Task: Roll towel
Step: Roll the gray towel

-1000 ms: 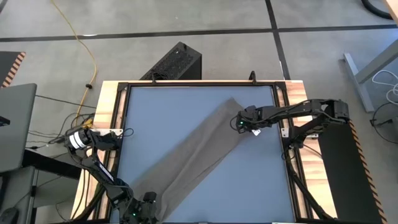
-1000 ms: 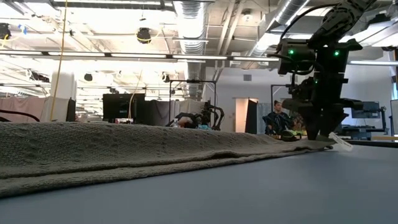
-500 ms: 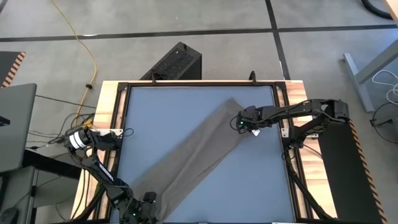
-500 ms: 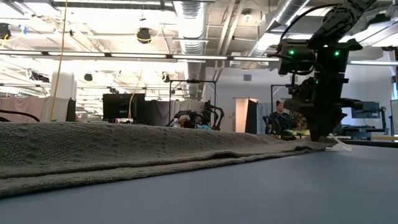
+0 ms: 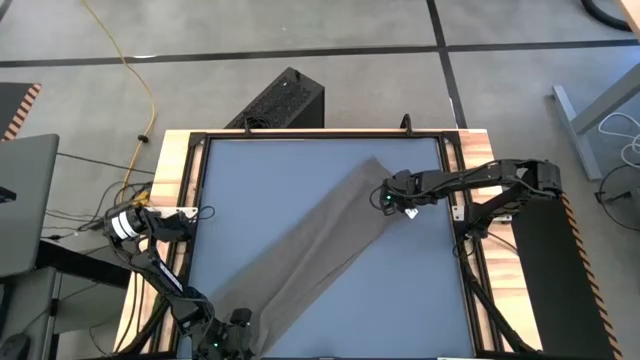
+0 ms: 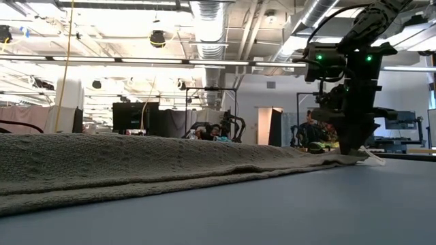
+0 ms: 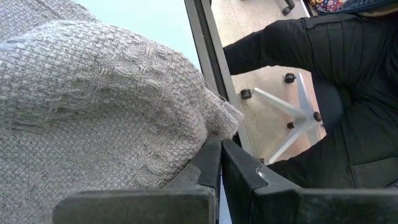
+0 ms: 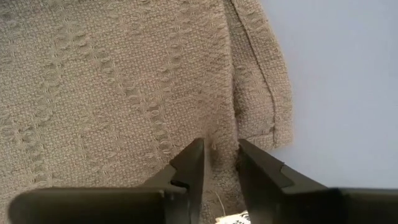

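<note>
Soft, limp taupe towel (image 5: 315,255) lies diagonally across the table (image 5: 420,290), so you should expect sagging: the right gripper (image 8: 219,163) pinches its far corner, the left gripper (image 7: 219,163) stays clamped on the near corner.

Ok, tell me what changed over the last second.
The right gripper sank slightly onto the towel's corner and its fingers narrowed around a fold of cloth. The towel kept its diagonal lie, and the left gripper stayed shut at the near end.
</note>
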Robot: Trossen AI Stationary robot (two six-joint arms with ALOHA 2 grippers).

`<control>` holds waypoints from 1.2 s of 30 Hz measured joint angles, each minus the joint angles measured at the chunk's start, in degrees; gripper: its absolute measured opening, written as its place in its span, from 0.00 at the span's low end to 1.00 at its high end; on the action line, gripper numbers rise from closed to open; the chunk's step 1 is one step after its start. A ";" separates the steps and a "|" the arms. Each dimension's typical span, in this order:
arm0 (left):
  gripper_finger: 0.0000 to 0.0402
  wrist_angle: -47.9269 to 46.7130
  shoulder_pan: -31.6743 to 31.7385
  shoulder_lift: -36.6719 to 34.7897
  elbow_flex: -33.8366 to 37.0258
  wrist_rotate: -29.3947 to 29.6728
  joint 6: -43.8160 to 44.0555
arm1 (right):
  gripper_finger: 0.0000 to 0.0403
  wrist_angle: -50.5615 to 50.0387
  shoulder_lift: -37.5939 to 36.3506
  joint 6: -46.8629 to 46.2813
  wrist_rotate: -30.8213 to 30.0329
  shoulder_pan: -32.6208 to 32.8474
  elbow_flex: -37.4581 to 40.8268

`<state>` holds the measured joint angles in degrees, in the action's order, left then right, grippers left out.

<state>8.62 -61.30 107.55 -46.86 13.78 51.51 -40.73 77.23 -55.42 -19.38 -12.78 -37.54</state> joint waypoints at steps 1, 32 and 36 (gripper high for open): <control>0.00 0.00 0.00 0.00 0.01 0.00 0.01 | 0.32 -0.01 0.00 -0.01 0.00 0.00 0.00; 0.00 0.00 0.00 0.00 0.01 0.04 0.00 | 0.25 -1.81 -0.02 0.39 4.61 -2.75 0.00; 0.00 0.00 0.00 0.00 0.01 0.04 0.00 | 0.14 -1.79 -0.02 0.42 4.60 -2.75 0.00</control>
<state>8.62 -61.30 107.55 -46.85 13.82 51.51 -42.52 77.21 -55.00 -14.77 -15.53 -37.54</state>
